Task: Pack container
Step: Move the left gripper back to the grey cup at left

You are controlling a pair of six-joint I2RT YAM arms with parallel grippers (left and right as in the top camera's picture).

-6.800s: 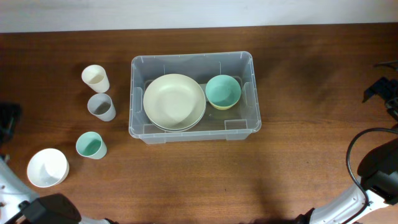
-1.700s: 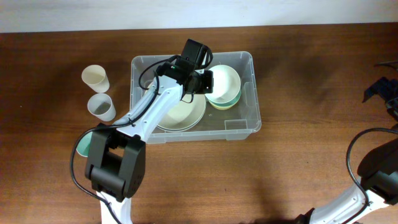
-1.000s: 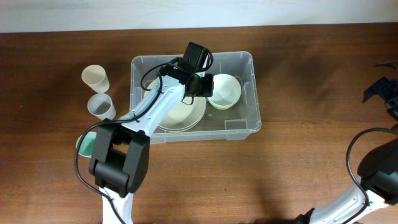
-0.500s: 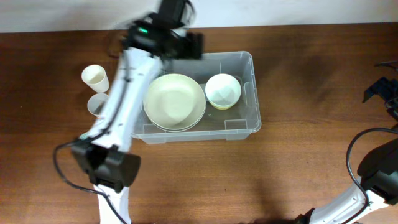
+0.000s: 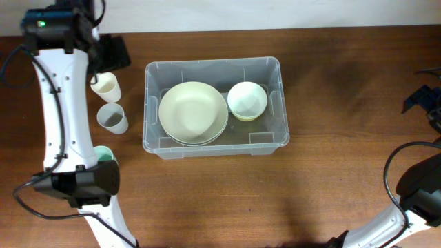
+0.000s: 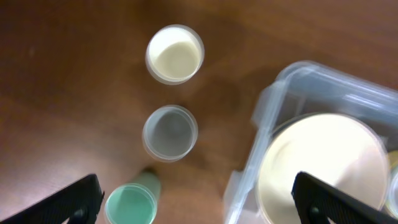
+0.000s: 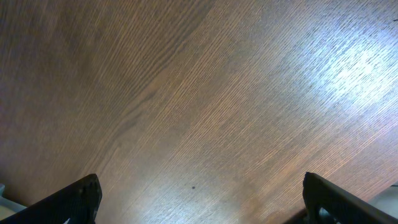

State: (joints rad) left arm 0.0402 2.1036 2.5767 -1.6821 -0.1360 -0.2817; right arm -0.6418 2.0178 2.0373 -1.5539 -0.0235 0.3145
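Plate (image 5: 193, 112) and white bowl (image 5: 247, 100) inside container (image 5: 213, 64), grey cup (image 5: 111, 118) outside

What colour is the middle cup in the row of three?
The middle cup is grey; clearest in left wrist view.

Left arm (image 5: 58, 117) and right arm (image 5: 422, 187): white tubes, black joints.
The left arm has slim white tubes between chunky black joint housings, and a small green light (image 5: 43, 24) glows on one housing. The left gripper (image 5: 116, 53) is a black block with flat black fingers (image 6: 78, 200). The right arm shows bulky black housings, one white tube and a thin black cable (image 5: 388, 165) curving in a loop.
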